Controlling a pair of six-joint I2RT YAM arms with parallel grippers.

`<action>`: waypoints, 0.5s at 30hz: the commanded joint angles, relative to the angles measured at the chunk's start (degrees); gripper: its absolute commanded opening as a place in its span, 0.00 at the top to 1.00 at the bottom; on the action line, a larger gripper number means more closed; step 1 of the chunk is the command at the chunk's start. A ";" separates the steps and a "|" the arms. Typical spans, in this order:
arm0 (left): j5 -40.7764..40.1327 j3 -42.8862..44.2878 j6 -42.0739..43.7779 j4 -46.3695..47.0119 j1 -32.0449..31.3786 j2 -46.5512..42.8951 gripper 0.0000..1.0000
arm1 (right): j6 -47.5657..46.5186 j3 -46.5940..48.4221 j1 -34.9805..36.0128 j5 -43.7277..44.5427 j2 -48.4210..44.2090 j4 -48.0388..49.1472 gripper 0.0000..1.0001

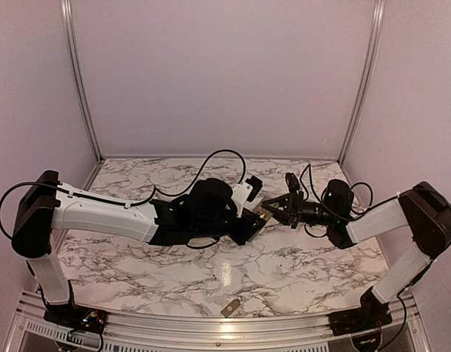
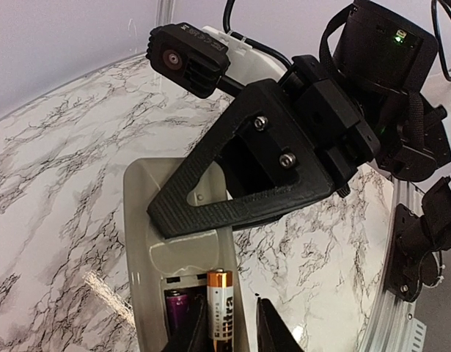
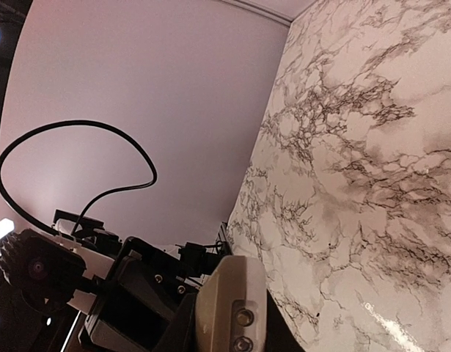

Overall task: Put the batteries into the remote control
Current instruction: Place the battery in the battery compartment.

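**Batteries in recess; R fingers clamped on remote**

R fingers (image 2: pixel 232 198) were clenched on the far end of the remote control (image 2: pixel 148 220). One black triangular finger lay flat across its grey-beige back. The back w/ its recess faced the L wrist cam, and the remote was held up over the marble worktop (image 2: pixel 56 183) btwn the two arms.

L fingers (image 2: pixel 271 331) sat at the recess end, parted and gripping nothing. One finger was close against the left side of the black-and-gold cell (image 2: pixel 219 304). The other stood off to that cell's right w/ a clear gap.

The batteries were both in the recess:
- The black-and-gold cell lay lengthwise btwn the L fingers, gold end pointing twd the R fingers.
- The purple cell (image 2: pixel 177 308) lay just beside it, at the outer side of the L fingers' left tip and partly hidden by that tip.
- Couldn't tell if either cell was fully seated.

In the R wrist view, the remote's narrow end w/ two small round studs showed btwn the R fingers, approx centred.

In the top view, a small flat grey piece (image 1: pixel 231 308) lay on the worktop, well apart from both sets of fingers, on the arm-base side.
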 commanded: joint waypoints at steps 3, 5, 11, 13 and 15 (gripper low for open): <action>-4.97 0.64 -0.01 -4.21 0.71 -0.11 0.71 | -0.94 1.19 0.64 -1.85 -0.89 0.97 1.00; -5.63 0.67 -0.68 -4.31 1.18 -0.45 0.69 | -1.06 1.20 0.67 -1.91 -1.07 0.64 1.00; -4.86 -0.94 -2.35 -2.05 2.48 -2.42 0.65 | -1.17 0.76 0.63 -2.10 -1.40 0.08 1.00; -4.36 -1.33 -1.81 -1.54 2.50 -3.16 0.63 | -1.45 0.69 0.66 -2.20 -1.44 -0.30 1.00; -3.73 -2.13 -0.95 -0.76 2.52 -4.60 0.56 | -1.95 0.74 0.66 -2.30 -1.53 -0.77 1.00</action>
